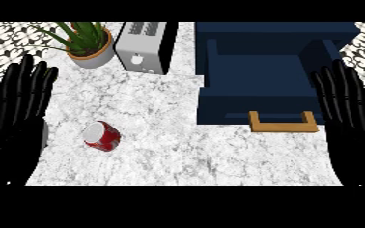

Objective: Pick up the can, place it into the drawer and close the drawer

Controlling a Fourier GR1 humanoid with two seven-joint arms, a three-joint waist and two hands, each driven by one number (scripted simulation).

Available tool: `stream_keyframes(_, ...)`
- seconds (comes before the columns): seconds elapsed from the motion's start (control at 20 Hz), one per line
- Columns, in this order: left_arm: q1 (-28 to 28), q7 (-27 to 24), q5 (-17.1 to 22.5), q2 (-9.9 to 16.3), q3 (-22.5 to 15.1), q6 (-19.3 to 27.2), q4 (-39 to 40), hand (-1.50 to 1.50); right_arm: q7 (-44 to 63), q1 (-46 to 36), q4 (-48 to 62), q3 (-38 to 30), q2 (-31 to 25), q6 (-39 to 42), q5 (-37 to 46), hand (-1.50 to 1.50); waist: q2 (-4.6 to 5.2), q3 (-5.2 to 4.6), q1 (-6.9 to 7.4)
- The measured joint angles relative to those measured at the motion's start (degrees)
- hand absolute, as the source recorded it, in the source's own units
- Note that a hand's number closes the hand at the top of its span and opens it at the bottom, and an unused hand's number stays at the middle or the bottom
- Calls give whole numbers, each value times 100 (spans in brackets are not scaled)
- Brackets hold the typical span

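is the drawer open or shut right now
Open. The dark blue drawer is pulled out toward the robot, its empty inside showing from above, with the wooden handle at its near front.

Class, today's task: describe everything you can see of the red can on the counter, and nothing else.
The can is a short red cylinder with a pale, silvery end, metal by the look of it. It stands upright on the white marbled counter, the pale end facing up. It sits in the near left part of the counter, below the potted plant and left of the open drawer. Only the counter touches it; neither hand does.
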Motion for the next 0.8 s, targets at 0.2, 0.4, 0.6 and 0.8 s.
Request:
stream_keyframes(0.2,177,-37,-173,-215,-223,102,-225,-150,-46,-63,-46,-39,68,-70,138,-150,69,-3,-14)
stream_keyframes(0.4,604,331,-432,-358,-403,314,-175,-150,290,123,-16,-121,104,-218,259,-150,115,-1,-28)
stream_keyframes(0.6,865,1235,-802,-469,-607,603,-290,-150,726,346,142,-234,105,-320,279,-150,113,1,-26)
stream_keyframes(0.8,1039,1906,-1065,-506,-797,718,-684,-150,1025,549,-21,-350,47,-249,164,-150,109,-1,-28)
